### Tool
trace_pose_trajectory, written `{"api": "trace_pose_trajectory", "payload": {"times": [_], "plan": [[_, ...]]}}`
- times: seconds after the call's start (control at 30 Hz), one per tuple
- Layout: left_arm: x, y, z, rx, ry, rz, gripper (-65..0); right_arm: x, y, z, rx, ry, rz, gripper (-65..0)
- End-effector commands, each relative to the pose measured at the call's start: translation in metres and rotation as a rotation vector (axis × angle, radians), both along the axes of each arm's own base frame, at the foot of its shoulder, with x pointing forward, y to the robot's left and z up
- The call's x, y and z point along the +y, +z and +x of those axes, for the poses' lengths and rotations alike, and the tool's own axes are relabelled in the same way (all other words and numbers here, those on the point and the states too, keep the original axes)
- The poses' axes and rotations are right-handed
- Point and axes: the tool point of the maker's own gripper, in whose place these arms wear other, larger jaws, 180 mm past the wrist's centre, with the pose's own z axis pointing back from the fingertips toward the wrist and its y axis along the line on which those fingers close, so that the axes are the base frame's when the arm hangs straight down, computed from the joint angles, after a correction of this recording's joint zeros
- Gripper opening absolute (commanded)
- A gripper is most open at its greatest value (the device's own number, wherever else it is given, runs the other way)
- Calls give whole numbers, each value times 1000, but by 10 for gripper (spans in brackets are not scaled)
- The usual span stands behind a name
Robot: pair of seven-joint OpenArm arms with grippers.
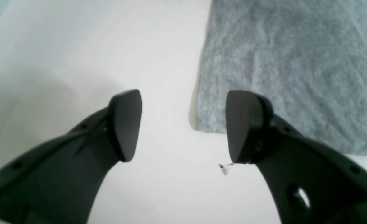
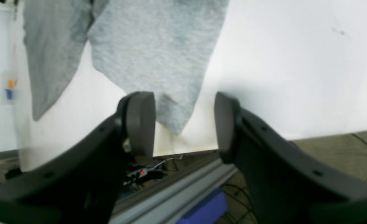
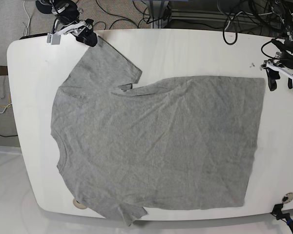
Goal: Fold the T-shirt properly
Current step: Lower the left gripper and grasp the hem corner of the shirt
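A grey T-shirt (image 3: 156, 141) lies spread flat on the white table (image 3: 195, 48), collar to the left and hem to the right. My left gripper (image 1: 183, 127) is open well above the table. The shirt's far hem corner (image 1: 202, 124) lies below, seen between its fingers, close to the right one. In the base view this left gripper (image 3: 284, 80) sits just past that corner (image 3: 261, 80). My right gripper (image 2: 185, 124) is open too, with the tip of the far sleeve (image 2: 175, 124) below, seen between its fingers. From the base it shows at the table's top left (image 3: 85, 35).
The table's far edge runs right under the right gripper, with an aluminium rail (image 2: 177, 186), cables and floor (image 2: 341, 146) beyond it. A small dark mark (image 1: 223, 168) is on the table by the left gripper. Two round holes (image 3: 285, 197) sit near the front edge.
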Motion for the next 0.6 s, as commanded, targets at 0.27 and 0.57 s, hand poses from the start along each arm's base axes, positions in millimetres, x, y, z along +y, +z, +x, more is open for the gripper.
{"api": "trace_pose_trajectory", "payload": {"times": [0.27, 0.57], "plan": [[2, 13, 6, -44, -11, 20, -250, 23, -7, 6, 8, 58, 42, -350], [2, 13, 6, -44, -11, 20, -250, 31, -2, 38, -46, 83, 58, -350]]}}
